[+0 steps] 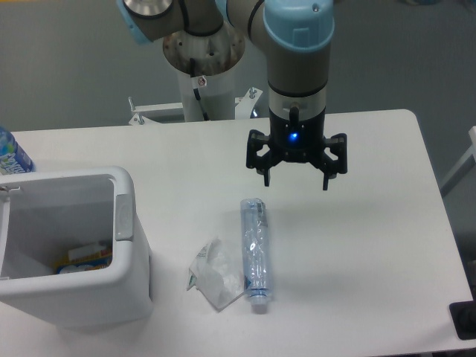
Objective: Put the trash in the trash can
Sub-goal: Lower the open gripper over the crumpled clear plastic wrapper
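Observation:
A flattened clear bottle [254,253] with a bluish tint lies lengthwise on the white table, cap end toward the front edge. Touching its left side is a crumpled white wrapper [213,275]. The white trash can [125,245] stands at the front left, open at the top, with some packaging visible inside. My gripper [296,180] hangs open above the table, behind and to the right of the bottle, with nothing between its fingers.
An upright blue-labelled bottle [11,152] stands at the far left edge behind the bin. The arm's base post [202,67] rises at the back of the table. A dark object [465,320] sits at the front right corner.

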You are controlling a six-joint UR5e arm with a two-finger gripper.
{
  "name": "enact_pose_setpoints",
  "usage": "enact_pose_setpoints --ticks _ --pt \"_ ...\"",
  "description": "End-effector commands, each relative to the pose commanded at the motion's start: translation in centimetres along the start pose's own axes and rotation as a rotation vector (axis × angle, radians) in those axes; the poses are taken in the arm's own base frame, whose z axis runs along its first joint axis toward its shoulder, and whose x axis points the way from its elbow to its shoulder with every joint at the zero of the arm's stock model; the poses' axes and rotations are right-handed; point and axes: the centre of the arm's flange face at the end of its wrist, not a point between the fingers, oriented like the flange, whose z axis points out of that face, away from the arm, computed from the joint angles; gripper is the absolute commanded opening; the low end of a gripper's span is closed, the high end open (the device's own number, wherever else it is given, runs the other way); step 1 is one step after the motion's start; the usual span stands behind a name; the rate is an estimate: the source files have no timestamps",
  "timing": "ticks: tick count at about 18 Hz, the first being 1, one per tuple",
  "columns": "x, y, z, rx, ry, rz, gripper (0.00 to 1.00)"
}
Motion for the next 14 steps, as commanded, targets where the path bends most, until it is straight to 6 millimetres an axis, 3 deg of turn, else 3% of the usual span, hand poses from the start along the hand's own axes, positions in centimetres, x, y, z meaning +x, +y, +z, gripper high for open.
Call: enact_pose_setpoints --ticks 4,7,11,14 --pt "0.3 -0.4 0.9 0.002 0.005 0.007 1.0" --pt "1.2 -1.4 3.1 0.005 0.015 0.03 1.0" --pt "3.5 -2.3 8.7 -0.028 0.045 0.06 1.0" --pt "5.3 -4.4 13.1 -0.012 0.05 -0.082 1.0"
